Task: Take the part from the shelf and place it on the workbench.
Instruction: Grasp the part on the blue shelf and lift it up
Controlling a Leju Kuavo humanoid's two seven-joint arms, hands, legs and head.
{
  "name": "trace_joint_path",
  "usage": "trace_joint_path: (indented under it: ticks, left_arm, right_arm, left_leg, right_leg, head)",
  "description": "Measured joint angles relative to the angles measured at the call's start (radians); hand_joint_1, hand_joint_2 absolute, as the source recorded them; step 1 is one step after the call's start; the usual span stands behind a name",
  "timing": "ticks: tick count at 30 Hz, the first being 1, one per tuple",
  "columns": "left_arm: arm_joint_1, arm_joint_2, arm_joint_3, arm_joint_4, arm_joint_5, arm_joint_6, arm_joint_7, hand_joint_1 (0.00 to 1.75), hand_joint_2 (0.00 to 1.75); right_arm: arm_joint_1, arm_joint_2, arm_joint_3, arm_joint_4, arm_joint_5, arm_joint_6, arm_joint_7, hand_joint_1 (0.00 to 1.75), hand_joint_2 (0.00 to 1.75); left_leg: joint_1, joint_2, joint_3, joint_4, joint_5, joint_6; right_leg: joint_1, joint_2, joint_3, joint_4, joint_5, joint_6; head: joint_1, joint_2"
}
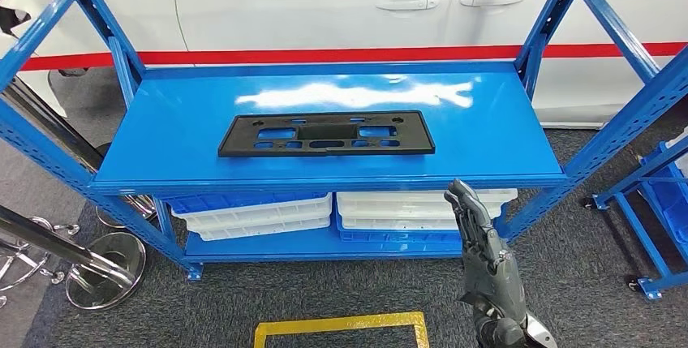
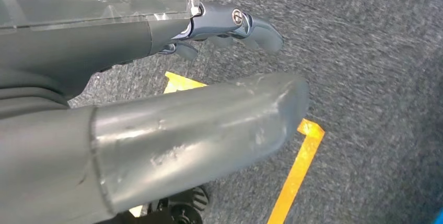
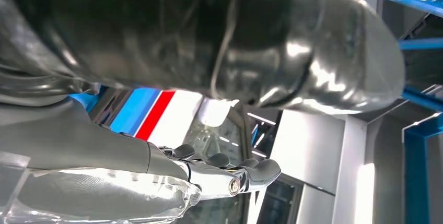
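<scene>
A flat black plastic part [image 1: 327,135] with several cut-out slots lies on the top board of the blue shelf [image 1: 187,105], near its front middle. My right hand [image 1: 479,238] is raised in front of the shelf's front edge, to the right of and below the part, fingers apart and holding nothing. The right hand [image 3: 209,177] also appears empty in the right wrist view, fingers extended. My left hand [image 2: 172,93] hangs down over grey carpet with nothing in it, fingers apart.
White and blue trays [image 1: 260,214] are stacked on the shelf's lower board. A white car with a red stripe [image 1: 324,7] stands behind the shelf. A chrome stand [image 1: 97,271] is at the left, a blue cart [image 1: 661,218] at the right, yellow floor tape [image 1: 341,328] below.
</scene>
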Motion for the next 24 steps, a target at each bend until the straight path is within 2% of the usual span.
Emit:
trace_joint_path:
  ticks: [1,3,4,5,6,8,9,10,13,15,16,18,19,20,21,23,24]
  left_arm:
    - [0.0,0.0,0.0,0.0,0.0,0.0,-0.001,0.0,0.0]
    - [0.0,0.0,0.001,0.0,-0.001,0.0,-0.002,0.0,0.0]
    - [0.001,0.0,0.001,0.0,-0.001,0.0,-0.002,0.0,0.0]
    - [0.002,0.0,0.001,0.0,-0.001,0.0,-0.002,0.0,0.0]
    - [0.003,0.0,0.001,0.0,-0.002,0.0,-0.002,0.0,0.0]
    - [0.004,0.001,0.001,0.0,-0.003,-0.001,-0.002,0.0,0.0]
    - [0.003,0.002,0.001,0.0,-0.003,-0.001,-0.003,0.0,0.0]
    - [0.002,0.003,0.002,0.0,-0.003,-0.001,-0.004,0.0,0.0]
    - [0.0,0.004,0.002,0.0,-0.003,-0.003,-0.006,0.0,0.0]
    - [0.0,0.004,0.002,0.0,-0.003,-0.005,-0.007,0.0,0.0]
    - [0.0,0.004,0.002,0.0,-0.003,-0.006,-0.008,0.0,0.0]
    - [0.0,0.004,0.002,0.0,-0.003,-0.008,-0.008,0.0,0.0]
    - [0.0,0.004,0.002,0.0,-0.003,-0.008,-0.008,0.0,0.0]
    - [0.001,0.004,0.002,0.0,-0.003,-0.009,-0.008,0.0,0.0]
    - [0.001,0.004,0.002,0.0,-0.004,-0.01,-0.008,0.0,0.0]
    - [0.002,0.004,0.002,0.0,-0.005,-0.012,-0.009,0.0,0.0]
    - [0.001,0.004,0.002,0.0,-0.005,-0.012,-0.009,0.0,0.0]
  right_arm:
    - [0.001,0.0,0.0,0.0,0.0,-0.001,0.0,0.0,0.0]
    - [0.002,0.0,0.0,0.0,0.001,-0.001,0.0,0.0,0.0]
    - [0.003,0.0,0.0,0.0,0.001,-0.001,0.0,0.0,0.0]
    - [0.003,0.0,0.0,0.0,0.001,0.0,0.0,0.0,0.0]
    - [0.004,0.0,0.0,0.0,0.001,0.0,0.0,0.0,0.0]
    - [0.004,0.0,0.0,0.0,0.002,0.0,0.0,0.0,0.0]
    - [0.004,0.0,0.0,0.0,0.002,0.0,0.0,0.0,0.0]
    - [0.004,0.0,0.0,0.0,0.002,0.0,0.0,0.0,0.0]
    - [0.005,0.0,0.0,0.0,0.003,0.0,0.0,0.0,0.0]
    - [0.004,0.0,0.0,-0.001,0.004,-0.001,0.0,0.0,0.0]
    - [0.005,0.0,-0.001,-0.002,0.004,-0.001,0.0,0.0,0.0]
    - [0.005,0.0,-0.002,-0.002,0.005,-0.001,0.0,0.0,0.0]
    - [0.006,0.0,-0.002,-0.002,0.006,-0.001,0.0,0.0,0.0]
    - [0.006,0.0,-0.002,-0.001,0.006,-0.001,0.0,0.0,0.0]
    - [0.006,0.0,-0.002,-0.001,0.006,-0.001,0.0,0.0,0.0]
    - [0.005,0.0,-0.002,-0.001,0.006,-0.001,0.0,0.0,0.0]
    - [0.005,0.0,-0.002,-0.001,0.007,-0.001,0.0,0.0,0.0]
  left_leg:
    - [0.001,0.0,-0.025,0.053,-0.028,-0.003]
    - [0.001,-0.001,-0.106,0.201,-0.088,-0.008]
    - [0.001,-0.001,-0.14,0.253,-0.098,-0.009]
    - [0.001,-0.001,-0.158,0.27,-0.086,-0.009]
    - [0.001,-0.001,-0.155,0.243,-0.051,-0.007]
    - [-0.001,-0.002,-0.108,0.103,0.041,0.002]
    - [-0.004,-0.002,-0.084,0.039,0.072,0.008]
    - [-0.007,-0.002,-0.069,-0.003,0.087,0.012]
    - [-0.008,-0.003,-0.059,-0.026,0.088,0.024]
    - [-0.002,-0.002,-0.052,-0.035,0.089,0.036]
    - [0.001,-0.001,-0.047,-0.038,0.089,0.042]
    - [0.0,-0.001,-0.042,-0.038,0.082,0.048]
    - [0.0,-0.001,-0.038,-0.038,0.077,0.048]
    - [0.0,-0.002,-0.032,-0.038,0.072,0.047]
    - [0.0,-0.002,-0.023,-0.038,0.065,0.046]
    - [0.001,-0.005,-0.001,-0.039,0.05,0.039]
    - [0.0,-0.005,0.007,-0.039,0.042,0.034]
  right_leg:
    - [-0.002,-0.001,0.005,-0.003,-0.001,-0.006]
    - [0.002,-0.002,0.013,-0.003,-0.009,-0.014]
    - [0.003,-0.002,0.019,-0.003,-0.014,-0.016]
    - [0.004,-0.001,0.027,-0.004,-0.02,-0.016]
    - [0.005,0.0,0.038,-0.004,-0.027,-0.016]
    - [0.006,0.002,0.061,-0.007,-0.041,-0.011]
    - [0.007,0.003,0.07,-0.008,-0.048,-0.007]
    - [0.008,0.004,0.075,-0.009,-0.053,-0.002]
    - [0.008,0.006,0.082,-0.018,-0.06,0.015]
    - [0.008,0.004,0.071,0.014,-0.081,0.023]
    - [0.007,0.002,0.049,0.061,-0.105,0.027]
    - [0.004,0.001,-0.031,0.201,-0.163,0.033]
    - [0.003,0.0,-0.07,0.259,-0.176,0.036]
    - [0.002,0.0,-0.095,0.284,-0.168,0.037]
    - [0.001,0.0,-0.1,0.27,-0.137,0.037]
    - [0.001,-0.002,-0.063,0.146,-0.039,0.033]
    - [0.003,-0.003,-0.04,0.083,-0.005,0.029]
  head:
    - [0.0,0.0]
    - [0.0,0.0]
    - [0.0,0.0]
    - [0.0,0.0]
    - [0.0,0.0]
    - [0.0,0.0]
    - [0.0,0.0]
    - [0.0,0.0]
    - [0.0,0.0]
    - [0.0,0.0]
    - [0.0,0.0]
    - [0.0,0.0]
    - [0.0,0.0]
    - [0.0,0.0]
    - [0.0,0.0]
    - [0.0,0.0]
    - [0.0,0.0]
